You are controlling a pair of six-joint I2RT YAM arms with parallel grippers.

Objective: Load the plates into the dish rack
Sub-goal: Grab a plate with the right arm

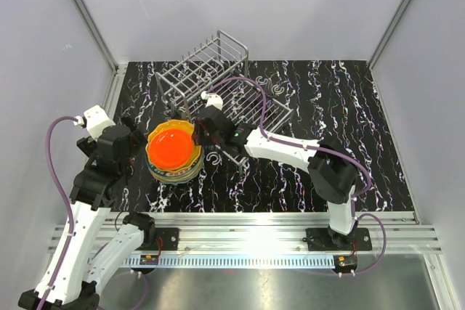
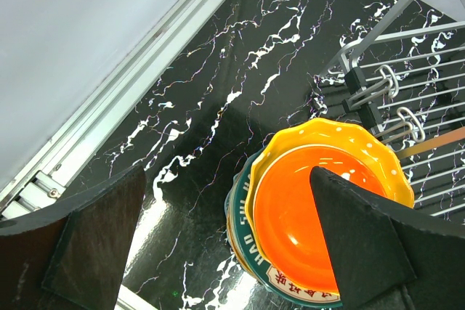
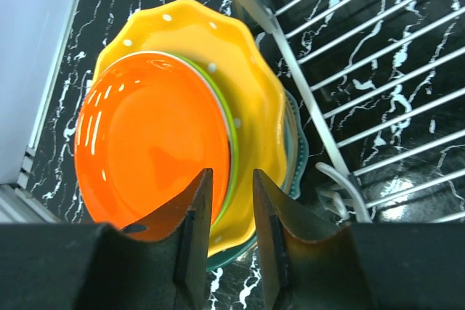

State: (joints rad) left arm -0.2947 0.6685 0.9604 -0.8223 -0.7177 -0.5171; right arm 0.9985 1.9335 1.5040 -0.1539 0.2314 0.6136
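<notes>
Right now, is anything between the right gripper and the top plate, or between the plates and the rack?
Nothing visible. The right gripper hovers right over the orange plate at its edge, and the rack stands directly beside the stack, with nothing between them.

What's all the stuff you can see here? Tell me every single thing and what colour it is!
plates: one stack, at least four showing; red-orange on top, then a lime green rim, dotted orange-yellow, teal lowest; on the table, left of centre.
dish rack: one, silver-grey wire; behind and to the right of the stack.
table: one, black with white veins.
rail: one, silver, along the table's near edge.
cables: purple, one along each arm.
left gripper: black fingers, wide open, at the stack's left side.
right gripper: black fingers nearly together over the stack's rack-side rim; whether it grips is unclear.
</notes>
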